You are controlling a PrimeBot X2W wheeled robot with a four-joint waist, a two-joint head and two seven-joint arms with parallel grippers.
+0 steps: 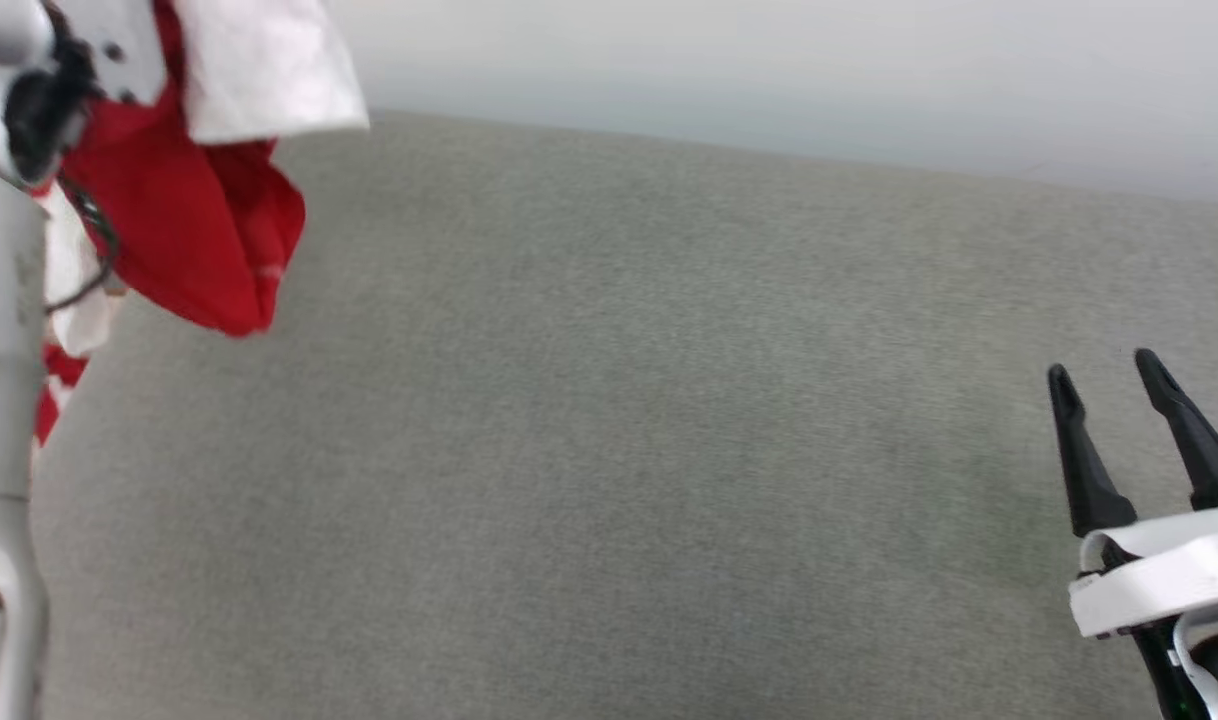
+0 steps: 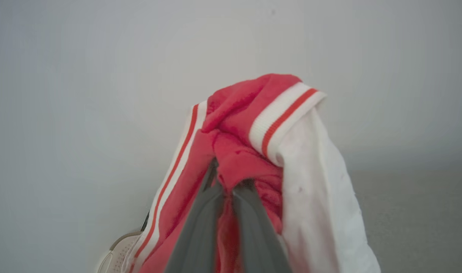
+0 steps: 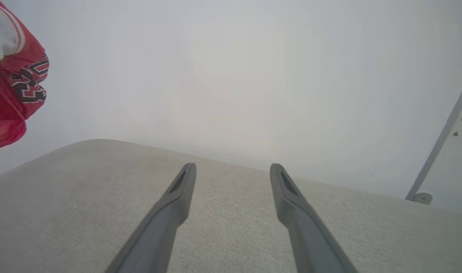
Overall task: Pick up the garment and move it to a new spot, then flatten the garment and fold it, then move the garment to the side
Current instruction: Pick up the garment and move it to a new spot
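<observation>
the left gripper (image 2: 229, 176), fingers pinching a red fold, holds the garment (image 1: 189, 230) hanging at the upper left of the head view over the grey fabric surface (image 1: 609, 450); the right gripper (image 1: 1103, 368) hovers lower right, fingers spread, empty.

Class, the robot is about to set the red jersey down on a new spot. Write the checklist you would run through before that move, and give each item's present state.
1. Left gripper shut on the jersey: ok.
2. Whole jersey off the grey surface: cannot tell; its lower part is hidden behind the left arm.
3. Right gripper open and holding nothing: ok.
4. Right gripper well apart from the jersey: ok.
5. Jersey spread flat, ready for folding: not ok; it hangs bunched from the grip.
</observation>
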